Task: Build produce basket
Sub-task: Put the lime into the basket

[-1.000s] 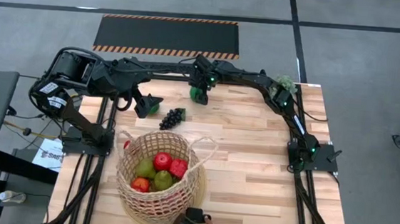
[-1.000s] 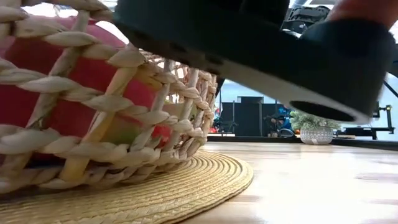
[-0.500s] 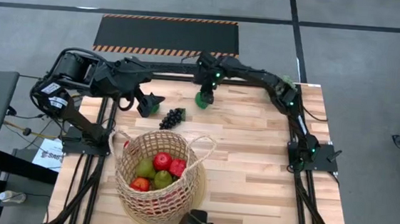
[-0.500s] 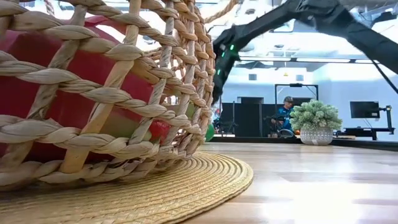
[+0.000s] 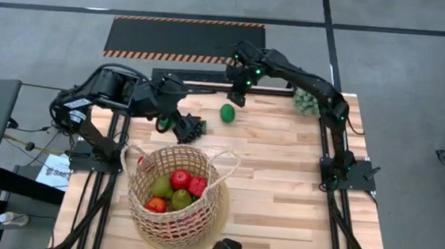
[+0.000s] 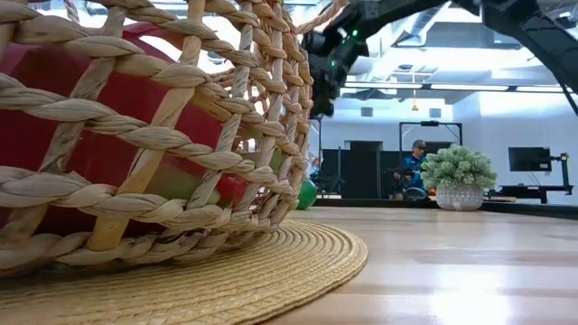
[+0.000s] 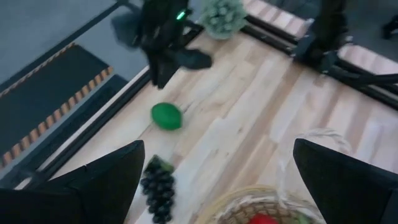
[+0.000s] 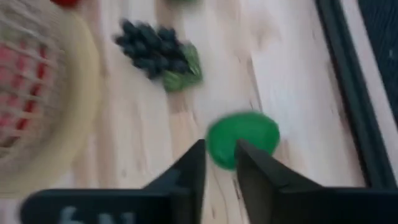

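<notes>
Right hand hangs clenched and empty above the counter — the green lime lies just below it; left hand, released wide, hovers over the grape bunch beside the basket

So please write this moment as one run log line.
left gripper: open, over grape bunch | right gripper: shut, empty, above lime | basket: holds fruit
</notes>
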`<state>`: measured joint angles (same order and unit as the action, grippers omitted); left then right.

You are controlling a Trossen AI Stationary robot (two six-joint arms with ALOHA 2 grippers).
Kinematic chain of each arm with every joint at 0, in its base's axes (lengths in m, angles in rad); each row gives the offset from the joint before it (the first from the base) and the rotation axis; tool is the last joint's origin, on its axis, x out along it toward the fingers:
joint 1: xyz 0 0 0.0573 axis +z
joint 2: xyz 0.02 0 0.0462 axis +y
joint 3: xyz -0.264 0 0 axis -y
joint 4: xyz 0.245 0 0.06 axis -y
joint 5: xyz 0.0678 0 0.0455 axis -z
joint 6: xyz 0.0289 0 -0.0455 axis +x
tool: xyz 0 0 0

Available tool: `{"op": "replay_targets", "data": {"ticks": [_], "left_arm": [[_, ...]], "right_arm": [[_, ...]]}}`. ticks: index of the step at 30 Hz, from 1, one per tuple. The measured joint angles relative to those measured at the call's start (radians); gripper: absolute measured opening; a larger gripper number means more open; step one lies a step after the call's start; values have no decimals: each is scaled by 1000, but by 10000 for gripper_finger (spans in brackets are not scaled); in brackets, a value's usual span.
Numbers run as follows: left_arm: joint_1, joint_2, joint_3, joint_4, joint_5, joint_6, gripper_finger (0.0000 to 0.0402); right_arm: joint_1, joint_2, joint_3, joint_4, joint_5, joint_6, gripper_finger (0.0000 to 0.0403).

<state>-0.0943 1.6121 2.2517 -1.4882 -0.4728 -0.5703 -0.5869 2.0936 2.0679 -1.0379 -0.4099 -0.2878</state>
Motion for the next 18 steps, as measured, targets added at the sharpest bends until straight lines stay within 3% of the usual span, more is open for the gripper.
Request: {"op": "replay_targets", "data": {"ticks": [5, 11, 18], "left_arm": [[-22, -1, 0, 24, -4, -21, 396], [-30, -1, 0, 21, -5, -29, 396], [-29, -1, 0, 20, -8, -34, 396]], "right_arm": [[4, 110, -1, -16, 36, 10, 179], [-7, 238, -2, 95, 149, 173, 312], [-15, 295, 4, 126, 131, 252, 378]]}}
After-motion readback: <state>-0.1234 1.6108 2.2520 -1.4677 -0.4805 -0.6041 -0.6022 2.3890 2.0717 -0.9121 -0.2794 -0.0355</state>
